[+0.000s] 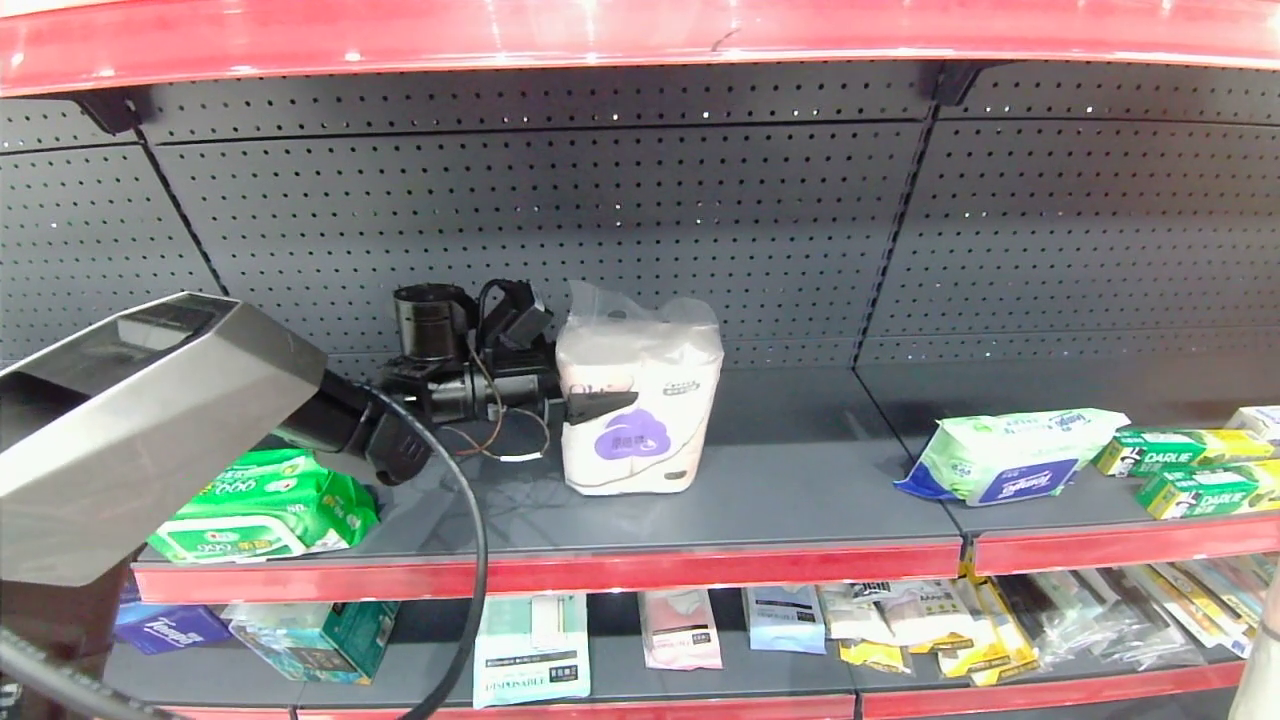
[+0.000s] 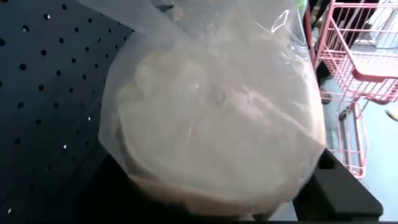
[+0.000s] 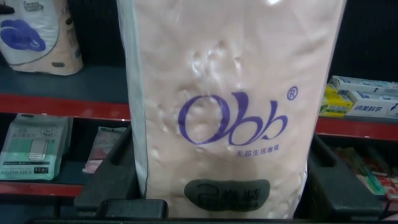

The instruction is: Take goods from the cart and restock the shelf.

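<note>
The pink cart [image 2: 357, 74] sits off to the side, and what's in it I can't make out. Up on the shelf [image 1: 800, 470], a toilet-roll pack [image 1: 645, 420] stands upright mid-board, well apart from the green wipes pack [image 1: 265, 505] on one side and the white tissue pack [image 1: 1010, 455] on the other. The left hand [image 1: 600, 402] is clamped on it, one dark finger across its front, and the pack's base looks to be down on the board. The right hand [image 3: 221, 199] grips a second toilet-roll pack [image 3: 230, 93], closed snug against both its sides, out in front of the shelf.
</note>
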Robot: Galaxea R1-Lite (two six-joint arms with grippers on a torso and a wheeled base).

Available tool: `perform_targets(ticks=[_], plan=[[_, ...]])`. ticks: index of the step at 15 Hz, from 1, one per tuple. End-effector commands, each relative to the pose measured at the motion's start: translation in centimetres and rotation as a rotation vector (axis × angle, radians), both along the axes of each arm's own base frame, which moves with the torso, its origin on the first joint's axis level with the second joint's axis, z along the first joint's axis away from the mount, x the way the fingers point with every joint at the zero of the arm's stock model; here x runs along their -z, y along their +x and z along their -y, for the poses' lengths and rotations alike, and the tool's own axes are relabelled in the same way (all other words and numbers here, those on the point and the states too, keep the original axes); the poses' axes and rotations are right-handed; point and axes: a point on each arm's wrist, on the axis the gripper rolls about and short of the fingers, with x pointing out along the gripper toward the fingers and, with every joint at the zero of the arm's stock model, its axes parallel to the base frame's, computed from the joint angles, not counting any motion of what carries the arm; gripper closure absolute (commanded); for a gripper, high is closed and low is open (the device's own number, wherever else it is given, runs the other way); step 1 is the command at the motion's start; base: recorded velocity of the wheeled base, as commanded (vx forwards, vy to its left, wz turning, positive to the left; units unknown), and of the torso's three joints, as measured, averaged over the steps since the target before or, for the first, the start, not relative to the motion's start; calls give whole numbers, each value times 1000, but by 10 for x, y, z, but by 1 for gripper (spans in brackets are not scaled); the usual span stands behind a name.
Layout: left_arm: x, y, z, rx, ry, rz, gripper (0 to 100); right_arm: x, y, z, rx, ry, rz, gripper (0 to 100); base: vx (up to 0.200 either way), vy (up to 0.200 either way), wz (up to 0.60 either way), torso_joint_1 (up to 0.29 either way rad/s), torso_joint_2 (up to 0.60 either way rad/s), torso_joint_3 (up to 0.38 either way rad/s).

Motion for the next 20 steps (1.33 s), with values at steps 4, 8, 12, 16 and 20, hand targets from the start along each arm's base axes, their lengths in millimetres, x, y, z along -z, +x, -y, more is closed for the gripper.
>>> perform_targets(ticks=[4,8,12,16,20], plan=[[-27,-19,-16,21,-16,28,100,1,1,0,-1,-1,-5,100,0,0,0,0,0,0],[-7,-39,-26,18,-29,49,100,1,1,0,-1,-1,-5,100,0,0,0,0,0,0],[-1,-55,-30,14,-103,33,100,1,0,0,-1,1,-3,100,0,0,0,0,0,0],[12,-55,-31,3,-110,57,100,1,1,0,0,-1,-5,100,0,0,0,0,0,0],[17,-57,-31,-1,-108,48,100,0,0,0,0,-1,-2,100,0,0,0,0,0,0]])
